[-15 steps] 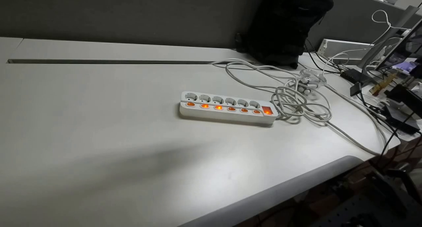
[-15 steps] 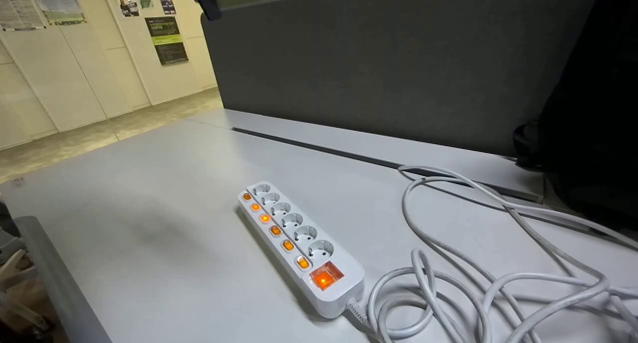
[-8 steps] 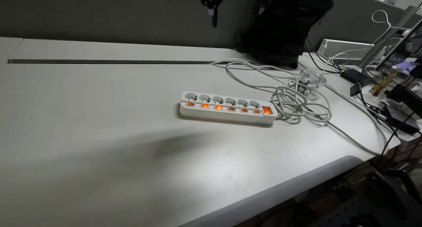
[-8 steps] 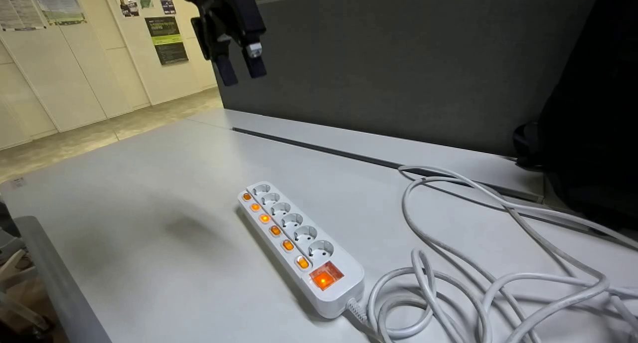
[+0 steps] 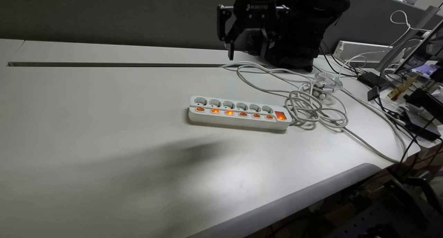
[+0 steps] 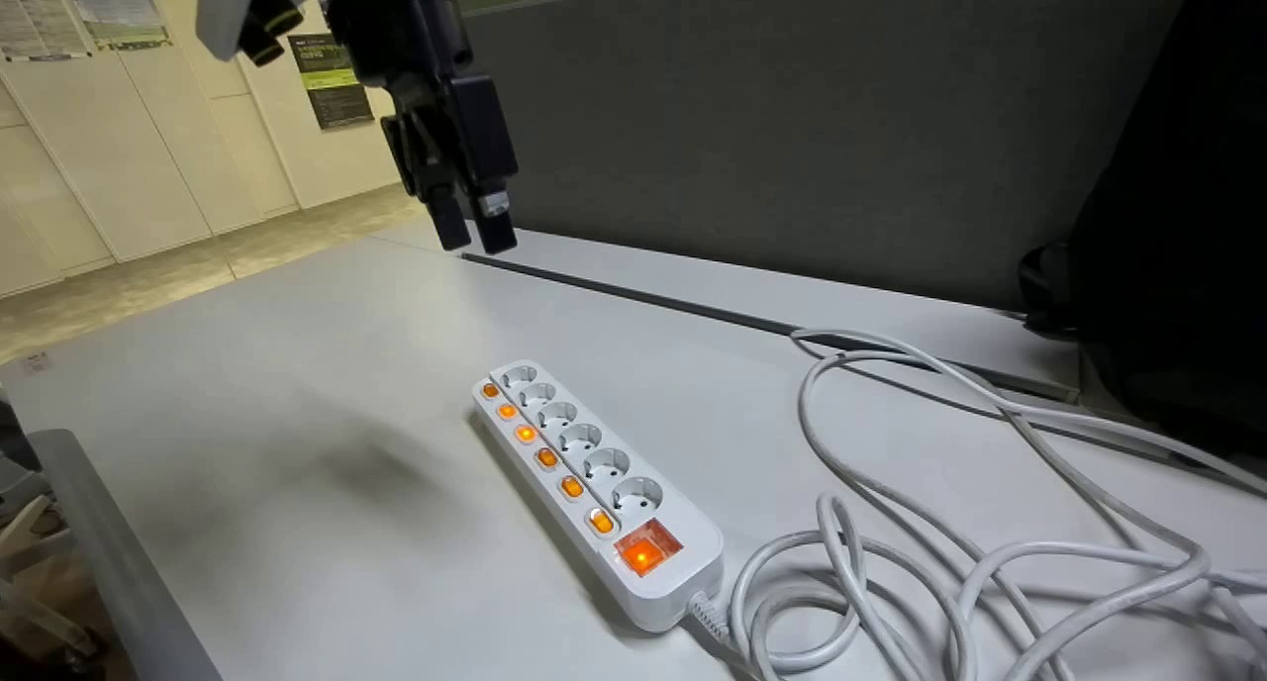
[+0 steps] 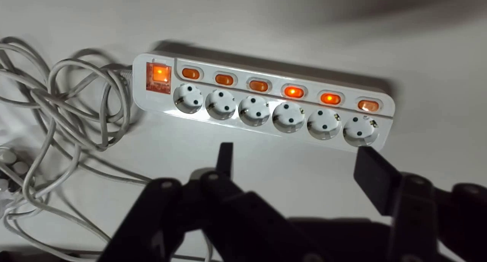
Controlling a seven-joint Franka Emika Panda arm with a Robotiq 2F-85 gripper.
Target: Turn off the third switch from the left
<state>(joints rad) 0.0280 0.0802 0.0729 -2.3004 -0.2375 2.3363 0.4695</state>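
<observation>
In an exterior view the top edge crops the upper body of the claw, and one side of it is hard to tell from the black backpack behind, whose top runs out of frame. Well to the side of the claw, a computer monitor is cut off. In an exterior view the claw partly covers a dark wall poster behind, the lettering too small to read. In the wrist view the claw hides a sliver of the power strip; how the lit third switch ahead of the claw is tipped cannot be told.
</observation>
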